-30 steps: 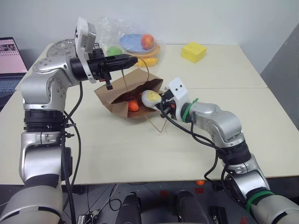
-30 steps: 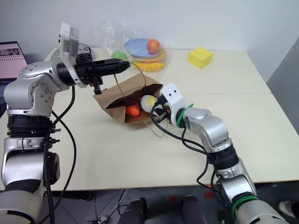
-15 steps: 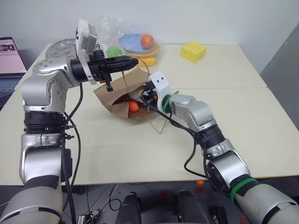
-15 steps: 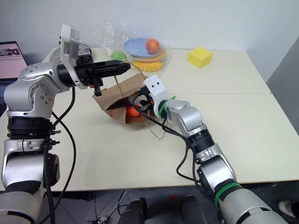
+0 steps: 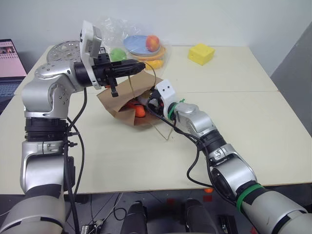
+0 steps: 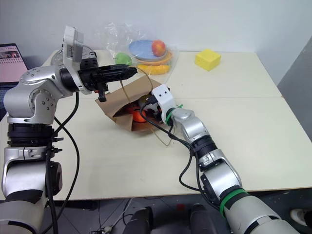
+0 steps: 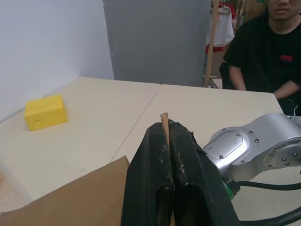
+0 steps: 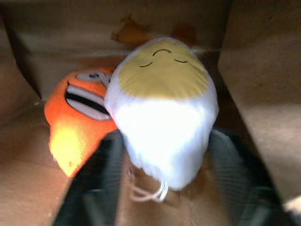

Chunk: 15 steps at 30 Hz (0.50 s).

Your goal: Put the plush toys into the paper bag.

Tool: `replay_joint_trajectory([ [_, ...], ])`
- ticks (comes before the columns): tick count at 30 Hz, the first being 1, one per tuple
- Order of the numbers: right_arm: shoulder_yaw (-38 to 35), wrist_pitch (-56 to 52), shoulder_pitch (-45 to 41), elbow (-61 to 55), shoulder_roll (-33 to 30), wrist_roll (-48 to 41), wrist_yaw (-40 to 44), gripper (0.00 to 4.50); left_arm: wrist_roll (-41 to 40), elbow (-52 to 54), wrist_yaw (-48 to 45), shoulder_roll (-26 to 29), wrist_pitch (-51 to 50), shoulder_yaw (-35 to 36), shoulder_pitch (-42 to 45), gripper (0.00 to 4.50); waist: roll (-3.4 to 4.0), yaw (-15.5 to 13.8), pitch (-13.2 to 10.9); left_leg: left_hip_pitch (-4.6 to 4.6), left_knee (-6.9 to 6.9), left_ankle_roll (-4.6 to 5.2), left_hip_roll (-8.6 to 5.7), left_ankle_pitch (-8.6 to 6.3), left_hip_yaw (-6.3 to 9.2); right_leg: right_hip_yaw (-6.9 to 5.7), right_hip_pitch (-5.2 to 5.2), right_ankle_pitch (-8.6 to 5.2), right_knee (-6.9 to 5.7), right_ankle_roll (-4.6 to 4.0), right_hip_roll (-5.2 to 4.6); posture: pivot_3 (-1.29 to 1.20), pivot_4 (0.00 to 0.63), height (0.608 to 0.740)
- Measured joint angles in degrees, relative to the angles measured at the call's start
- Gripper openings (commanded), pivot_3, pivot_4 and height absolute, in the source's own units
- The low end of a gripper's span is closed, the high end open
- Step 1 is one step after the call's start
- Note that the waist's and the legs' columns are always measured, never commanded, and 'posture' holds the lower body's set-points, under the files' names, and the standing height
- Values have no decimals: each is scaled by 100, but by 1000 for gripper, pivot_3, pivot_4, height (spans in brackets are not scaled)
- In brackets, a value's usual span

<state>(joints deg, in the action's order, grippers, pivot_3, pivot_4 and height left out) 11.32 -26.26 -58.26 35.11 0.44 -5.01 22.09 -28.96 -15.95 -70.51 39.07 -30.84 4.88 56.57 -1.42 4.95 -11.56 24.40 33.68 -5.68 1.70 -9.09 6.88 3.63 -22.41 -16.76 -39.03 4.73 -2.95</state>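
The right gripper (image 5: 150, 103) reaches into the mouth of the paper bag (image 5: 117, 105), its fingertips hidden by the bag's brown wall. In the right wrist view its two fingers (image 8: 101, 188) stand wide, either side of the white egg toy (image 8: 162, 113), whose yellow patch points deeper into the bag; whether they still touch it is unclear. The orange carrot toy (image 8: 75, 127) lies against the egg at its nine o'clock. The left gripper (image 5: 134, 66) is pinched tight on the bag's cord handle (image 7: 164, 123), holding the bag open toward four o'clock.

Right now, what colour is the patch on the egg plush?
Yellow, on a white body; the egg plush shows best in the right wrist view.
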Motion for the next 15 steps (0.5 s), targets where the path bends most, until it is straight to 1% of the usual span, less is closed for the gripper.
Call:
replay_joint_trajectory([
  [2, -2, -113, 94, -366, -96, -10, 42, 4472, -2, -1, 1, -3, 1, -1, 0, 0, 0, -6, 0, 0, 0, 0, 0, 0, 1, 0, 0, 0, 0, 0, 0, 0, 150, 740],
  [4, -6, -341, 257, -856, -237, -25, 54, 4472, -1, -11, 5, -8, 4, -1, 0, 0, 0, -18, 0, 1, 0, 0, 0, 0, 2, -2, 0, 0, 0, 0, 0, 0, 150, 740],
  [7, -27, -907, 735, -2093, -550, -90, 139, 4472, 2, -37, 4, -23, 22, -6, 2, 0, 0, -31, 0, 3, 0, 0, 0, 0, 3, -3, 1, 0, 3, 0, 0, 0, 150, 740],
  [8, -25, -1117, 987, -2629, -716, -137, 212, 4472, 2, -45, 3, -27, 31, -6, 2, 0, 0, -40, 0, 4, 0, 0, 0, 0, 4, -4, 1, 0, 2, 0, 0, 0, 150, 740],
  [12, -57, -1812, 1853, -4119, -1406, -320, 487, 4472, 15, -86, 12, -22, 93, -1, 1, 0, 0, -39, 0, 4, 2, 0, 0, 0, 4, -4, 2, 0, 4, 0, 0, 0, 150, 740],
  [14, -112, -2110, 2325, -4642, -1704, -392, 551, 4472, 15, -98, 12, -24, 116, 0, 0, 0, -1, -39, 1, 4, 2, 0, 0, 0, 4, -3, 2, -1, 3, 1, 0, 0, 150, 740],
  [15, -127, -2226, 2489, -4709, -1799, -414, 552, 4472, 15, -112, 12, -18, 118, 3, 0, 0, -1, -39, 1, 4, 4, 0, 0, 0, 3, -3, 3, -1, 3, 1, 0, 0, 150, 740],
])
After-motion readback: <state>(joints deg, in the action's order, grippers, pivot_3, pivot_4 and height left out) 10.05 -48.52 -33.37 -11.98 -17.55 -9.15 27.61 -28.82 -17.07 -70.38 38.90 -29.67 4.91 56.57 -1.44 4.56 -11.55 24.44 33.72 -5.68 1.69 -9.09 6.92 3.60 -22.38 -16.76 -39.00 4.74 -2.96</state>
